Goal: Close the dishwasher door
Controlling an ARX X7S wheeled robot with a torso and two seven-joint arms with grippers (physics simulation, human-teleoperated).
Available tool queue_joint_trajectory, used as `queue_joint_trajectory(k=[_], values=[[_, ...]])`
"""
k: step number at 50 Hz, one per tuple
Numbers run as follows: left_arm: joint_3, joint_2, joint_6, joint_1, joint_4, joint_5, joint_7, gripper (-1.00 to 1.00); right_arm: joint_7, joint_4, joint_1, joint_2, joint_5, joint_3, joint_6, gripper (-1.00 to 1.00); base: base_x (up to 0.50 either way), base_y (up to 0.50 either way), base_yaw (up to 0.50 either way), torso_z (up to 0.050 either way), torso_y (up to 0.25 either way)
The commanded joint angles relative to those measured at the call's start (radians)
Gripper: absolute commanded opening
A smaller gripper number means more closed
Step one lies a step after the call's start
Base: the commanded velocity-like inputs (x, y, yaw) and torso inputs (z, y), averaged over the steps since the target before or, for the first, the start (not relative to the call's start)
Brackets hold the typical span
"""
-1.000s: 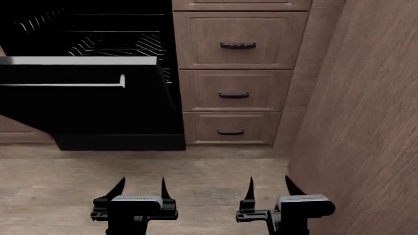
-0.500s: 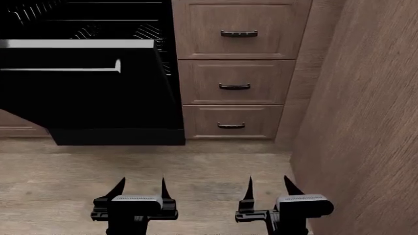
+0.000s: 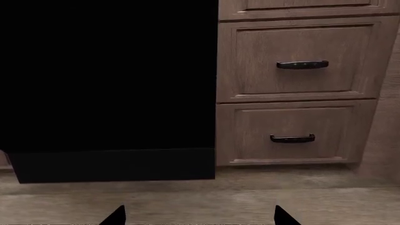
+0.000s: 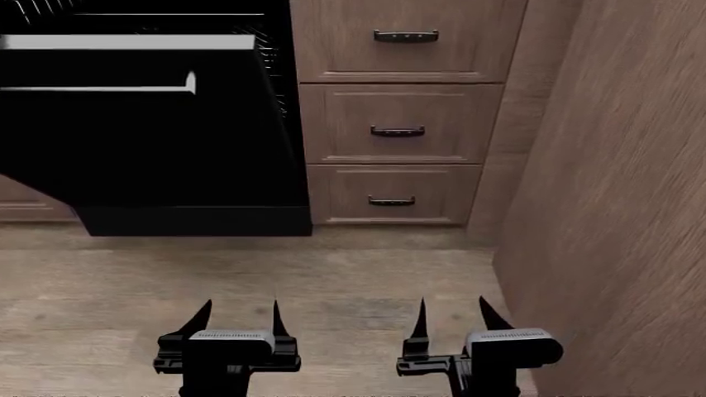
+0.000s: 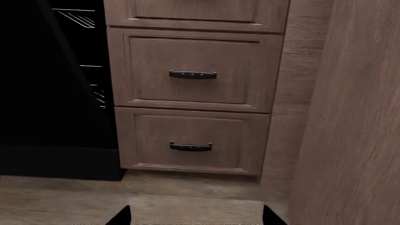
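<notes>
Up ahead on the left, the dishwasher door (image 4: 155, 141) hangs partly open, a stiff, glossy, likely slick hinged panel best pushed near its silver bar handle (image 4: 99, 87), while left gripper (image 4: 235, 314) and right gripper (image 4: 452, 313) wait low, jaws spread and empty.

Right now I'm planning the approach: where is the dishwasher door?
In the head view, the dishwasher door hangs open at upper left, beside the wooden drawers, ahead of the left gripper.

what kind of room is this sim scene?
Most likely a kitchen: a glossy black dishwasher door with a silver bar handle hangs partly open, wire racks show behind it, and a stack of brown wooden drawers with dark handles stands beside it.
</notes>
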Motion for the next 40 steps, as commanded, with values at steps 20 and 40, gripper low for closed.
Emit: queue_joint_trajectory(k=[20, 40], values=[[0.01, -0.01, -0.002, -0.003, 0.004, -0.013, -0.01, 1.0, 0.009, 0.001, 0.003, 0.01, 0.009, -0.013, -0.002, 1.0, 0.0, 0.0, 0.0, -0.05, 0.0], [0.017, -0.014, 0.0, -0.006, 0.0, -0.019, -0.017, 1.0, 0.014, 0.007, 0.006, 0.015, 0.013, -0.021, -0.006, 1.0, 0.0, 0.0, 0.0, -0.05, 0.0]])
